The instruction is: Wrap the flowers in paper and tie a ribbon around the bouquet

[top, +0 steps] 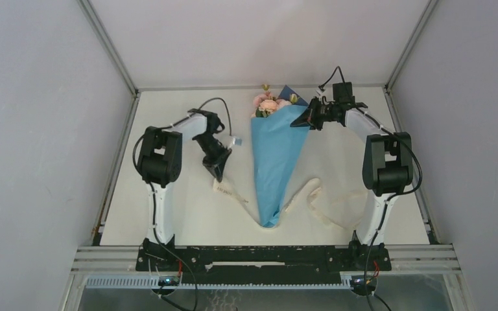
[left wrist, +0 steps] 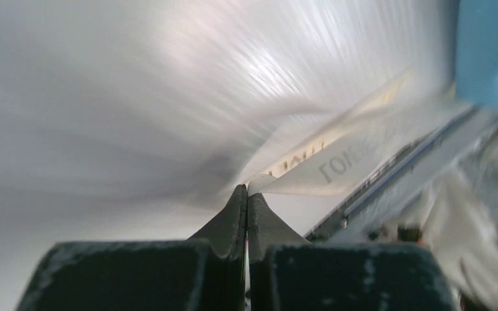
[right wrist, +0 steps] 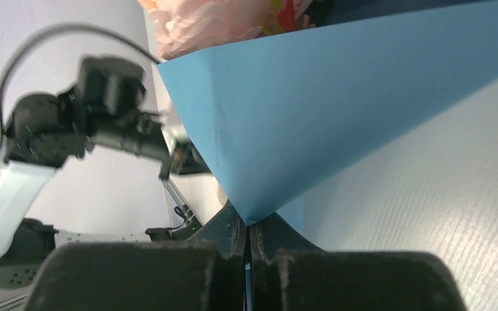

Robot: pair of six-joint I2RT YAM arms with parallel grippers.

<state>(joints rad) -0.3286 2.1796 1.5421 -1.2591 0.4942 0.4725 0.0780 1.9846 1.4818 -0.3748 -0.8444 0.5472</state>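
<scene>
the bouquet (top: 277, 162) lies near-to-far, flowers (top: 269, 103) at the far end.

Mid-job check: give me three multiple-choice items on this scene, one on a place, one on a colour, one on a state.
1. Where on the cone do the flowers show? A: near tip. B: far, wide end. C: nowhere.
2. The cone's outer face is: A: light blue. B: red. C: green.
3. The left gripper is: A: open. B: shut on nothing. C: shut on the ribbon.
Answers: B, pink blooms top the wide end; A, the top view shows sky blue; C, the ribbon leaves its closed fingertips.
</scene>
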